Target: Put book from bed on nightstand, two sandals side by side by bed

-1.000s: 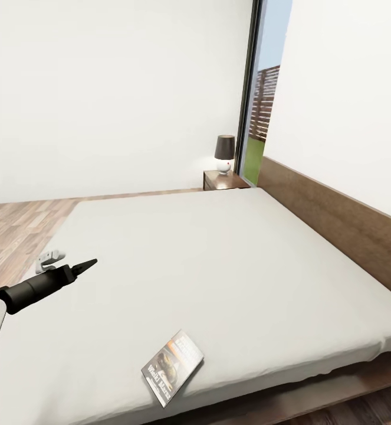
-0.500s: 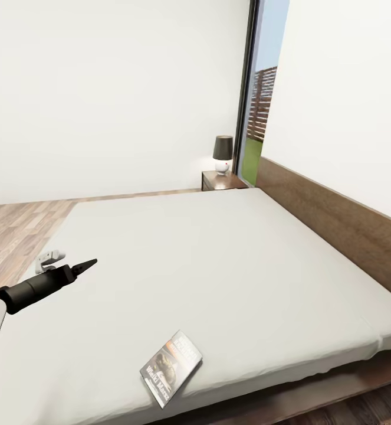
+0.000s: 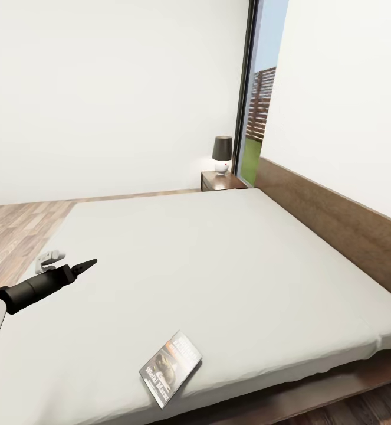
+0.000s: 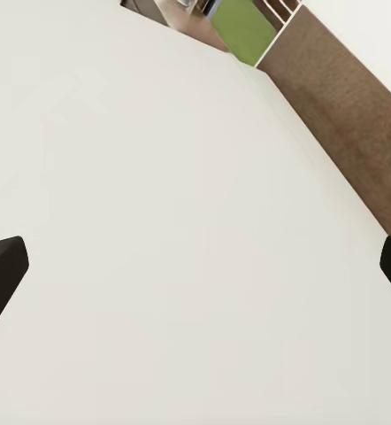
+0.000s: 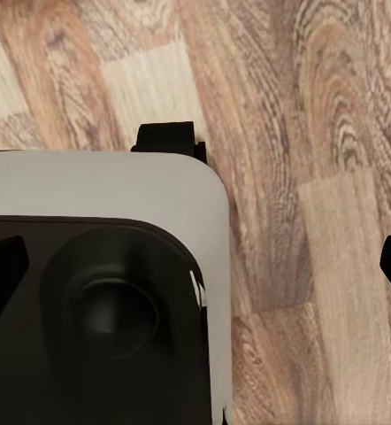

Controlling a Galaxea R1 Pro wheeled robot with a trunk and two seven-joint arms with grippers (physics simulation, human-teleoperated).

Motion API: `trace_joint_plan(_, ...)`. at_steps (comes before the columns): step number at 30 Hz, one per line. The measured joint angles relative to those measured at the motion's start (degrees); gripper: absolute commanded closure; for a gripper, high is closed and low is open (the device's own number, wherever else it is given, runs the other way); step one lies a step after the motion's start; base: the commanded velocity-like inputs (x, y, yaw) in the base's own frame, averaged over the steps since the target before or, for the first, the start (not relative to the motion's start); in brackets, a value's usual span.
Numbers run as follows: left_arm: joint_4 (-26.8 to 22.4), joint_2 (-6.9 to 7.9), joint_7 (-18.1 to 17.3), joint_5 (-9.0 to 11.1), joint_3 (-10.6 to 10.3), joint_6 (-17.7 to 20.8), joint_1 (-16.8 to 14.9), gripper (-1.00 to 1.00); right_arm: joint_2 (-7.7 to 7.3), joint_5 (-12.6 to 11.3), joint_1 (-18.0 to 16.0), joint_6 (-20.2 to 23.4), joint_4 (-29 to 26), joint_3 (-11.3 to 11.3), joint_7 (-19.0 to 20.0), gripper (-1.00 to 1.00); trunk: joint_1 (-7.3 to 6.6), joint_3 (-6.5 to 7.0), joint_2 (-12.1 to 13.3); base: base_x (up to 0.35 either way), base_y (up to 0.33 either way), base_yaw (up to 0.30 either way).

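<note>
The bedroom has white walls, a wood-plank floor (image 3: 12, 227) and a tall window (image 3: 260, 112) past the bed's far corner. The bed (image 3: 219, 260) spreads wide and bare. A nightstand (image 3: 222, 180) stands at the bed's far corner by the headboard, carrying a lamp (image 3: 222, 153). The book (image 3: 170, 367) lies flat on the bed near its closest edge. The left claw (image 3: 84, 265) hangs over the bed's left side, spread wide, holding nothing. The right claw (image 5: 195, 266) faces the floor, fingers (image 5: 1, 266) wide apart, empty.

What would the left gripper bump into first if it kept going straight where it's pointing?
Probably the bed. The left gripper is open, pointing low across the grey mattress, with nothing between its fingers. Farther along stands the wooden headboard, though depth is hard to judge.
</note>
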Motion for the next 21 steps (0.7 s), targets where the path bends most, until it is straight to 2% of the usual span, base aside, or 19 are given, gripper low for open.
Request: trace_joint_plan(21,0.0,0.00,0.0,0.0,0.0,-0.1,0.0,-1.00,0.01,0.0,0.0,0.0,0.1,0.0,0.0,-1.00,0.00,0.01,0.0,0.000,0.000,-0.040)
